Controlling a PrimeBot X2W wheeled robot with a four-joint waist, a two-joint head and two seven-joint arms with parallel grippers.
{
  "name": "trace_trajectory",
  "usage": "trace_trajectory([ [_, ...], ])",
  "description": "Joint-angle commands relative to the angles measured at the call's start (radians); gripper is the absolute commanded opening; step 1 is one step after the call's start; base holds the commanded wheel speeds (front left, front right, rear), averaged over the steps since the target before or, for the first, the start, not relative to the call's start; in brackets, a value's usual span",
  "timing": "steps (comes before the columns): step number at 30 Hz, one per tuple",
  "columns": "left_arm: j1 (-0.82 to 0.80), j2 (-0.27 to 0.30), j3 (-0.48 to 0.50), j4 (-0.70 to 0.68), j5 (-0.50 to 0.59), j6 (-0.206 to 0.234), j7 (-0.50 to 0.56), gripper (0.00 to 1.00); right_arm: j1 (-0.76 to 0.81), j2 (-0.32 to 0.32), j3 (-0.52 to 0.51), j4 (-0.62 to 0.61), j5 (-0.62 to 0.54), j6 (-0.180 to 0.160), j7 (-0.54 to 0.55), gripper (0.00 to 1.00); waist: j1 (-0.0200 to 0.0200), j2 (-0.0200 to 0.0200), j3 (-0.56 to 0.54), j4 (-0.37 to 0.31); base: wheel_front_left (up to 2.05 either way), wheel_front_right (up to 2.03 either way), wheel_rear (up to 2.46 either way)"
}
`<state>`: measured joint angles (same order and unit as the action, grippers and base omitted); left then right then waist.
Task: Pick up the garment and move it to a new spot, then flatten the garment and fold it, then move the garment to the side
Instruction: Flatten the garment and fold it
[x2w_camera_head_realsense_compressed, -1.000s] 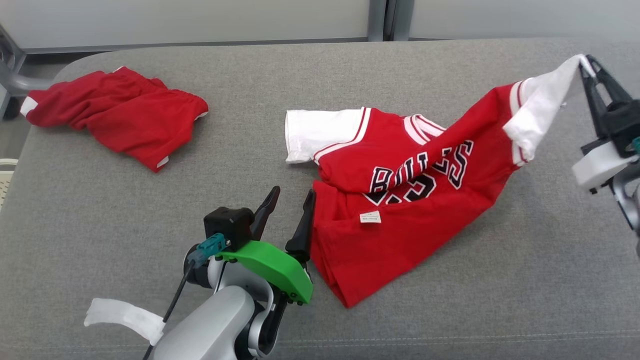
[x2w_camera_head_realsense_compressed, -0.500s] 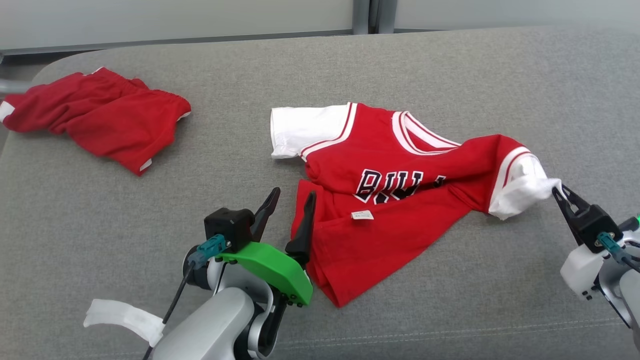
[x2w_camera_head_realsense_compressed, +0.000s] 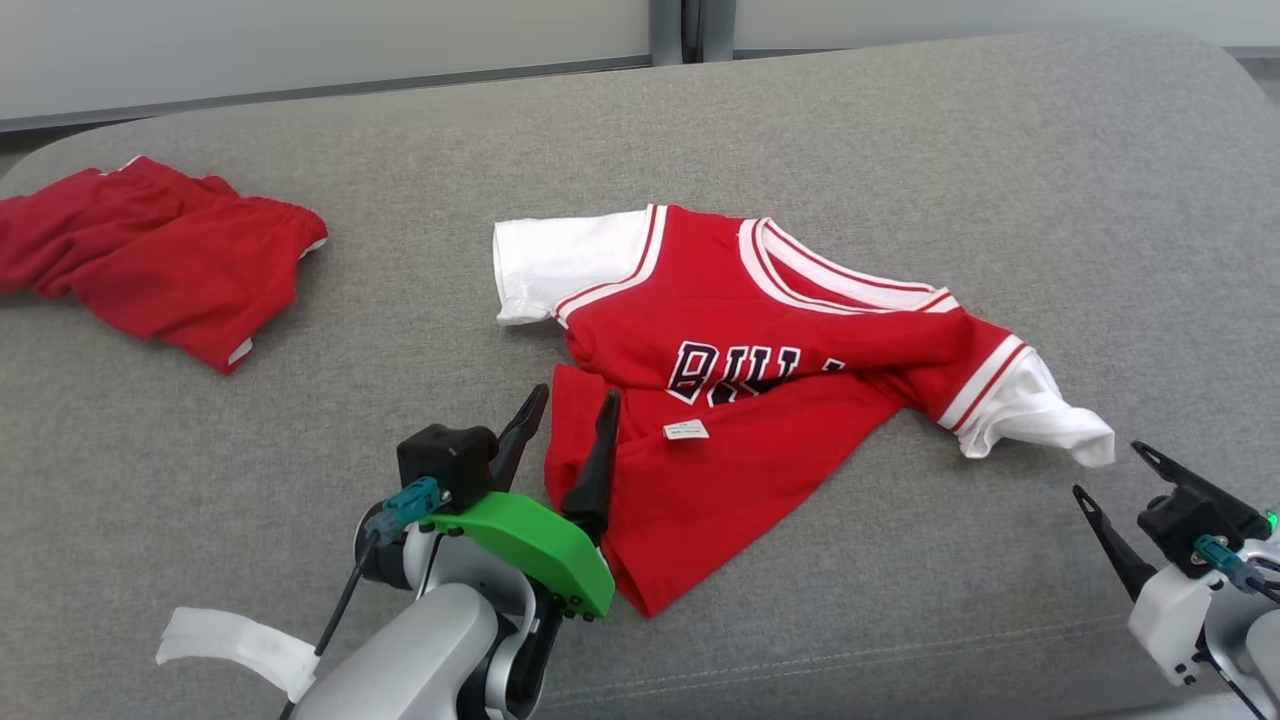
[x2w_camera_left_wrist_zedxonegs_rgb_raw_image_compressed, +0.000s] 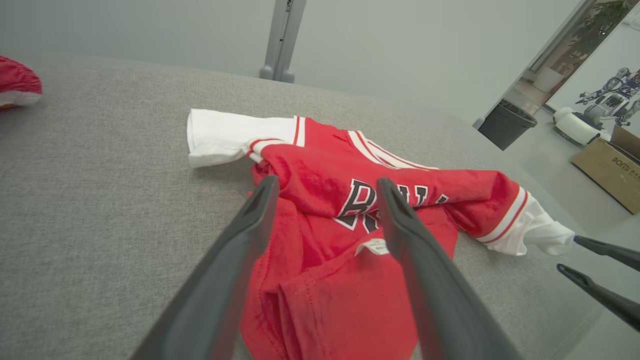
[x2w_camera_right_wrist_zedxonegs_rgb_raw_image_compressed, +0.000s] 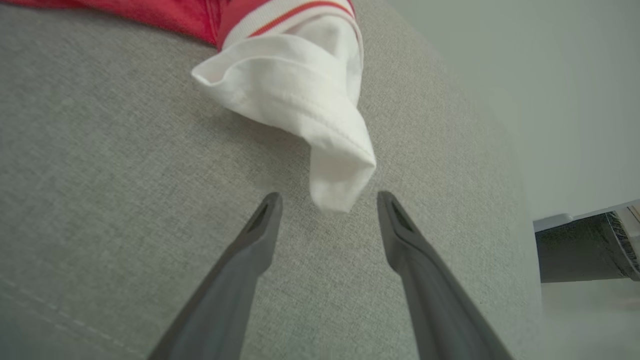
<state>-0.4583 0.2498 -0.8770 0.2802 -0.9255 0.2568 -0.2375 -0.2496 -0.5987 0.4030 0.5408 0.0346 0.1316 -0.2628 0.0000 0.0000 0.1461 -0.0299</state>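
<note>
Grey padded surface (x2w_camera_head_realsense_compressed: 900, 150) is carrying the crumpled red jersey (x2w_camera_head_realsense_compressed: 760, 400) mid-field, right gripper (x2w_camera_head_realsense_compressed: 1108, 468) hovering wide open and empty just off the white sleeve (x2w_camera_head_realsense_compressed: 1040, 425), left gripper (x2w_camera_head_realsense_compressed: 575, 393) hovering open and empty at the rumpled hem, likely placed for flattening.

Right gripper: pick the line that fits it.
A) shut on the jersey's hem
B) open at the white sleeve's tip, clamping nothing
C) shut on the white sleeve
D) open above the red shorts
B: the right gripper has its two fingers spread wide, and the white sleeve lies loose on the grey cushion with its tip at the fingertips, not pinched.
</note>
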Motion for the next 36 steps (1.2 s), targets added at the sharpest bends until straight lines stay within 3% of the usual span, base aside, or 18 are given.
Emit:
trace_trajectory([
  [1, 0.017, 0.009, 0.006, -0.003, -0.003, 0.008, -0.003, 1.00, 0.023, -0.007, -0.010, -0.006, 0.024, -0.002, -0.004, 1.00, 0.0000, 0.0000, -0.001, -0.006, 0.00, 0.00, 0.00],
  [10, 0.031, 0.015, 0.021, -0.018, -0.004, 0.009, -0.011, 1.00, 0.032, -0.040, -0.049, -0.117, 0.262, -0.002, -0.004, 1.00, 0.0000, 0.0000, -0.004, -0.006, 0.00, 0.00, 0.00],
  [16, 0.017, 0.012, 0.015, -0.057, 0.016, 0.011, -0.014, 1.00, -0.088, -0.077, -0.031, -0.144, 0.422, -0.002, 0.074, 1.00, 0.0000, 0.0000, 0.010, 0.038, 0.00, 0.00, 0.00],
  [26, -0.029, -0.013, -0.007, -0.095, 0.042, 0.004, -0.010, 1.00, -0.372, -0.042, 0.021, 0.068, 0.600, -0.002, 0.329, 1.00, 0.0000, 0.0000, 0.072, 0.184, 0.00, 0.00, 0.00],
  [36, -0.028, -0.029, -0.014, -0.095, 0.047, -0.003, -0.014, 1.00, -0.439, -0.044, 0.144, 0.212, 0.740, -0.002, 0.540, 1.00, 0.0000, 0.0000, 0.087, 0.283, 0.00, 0.00, 0.00],
])
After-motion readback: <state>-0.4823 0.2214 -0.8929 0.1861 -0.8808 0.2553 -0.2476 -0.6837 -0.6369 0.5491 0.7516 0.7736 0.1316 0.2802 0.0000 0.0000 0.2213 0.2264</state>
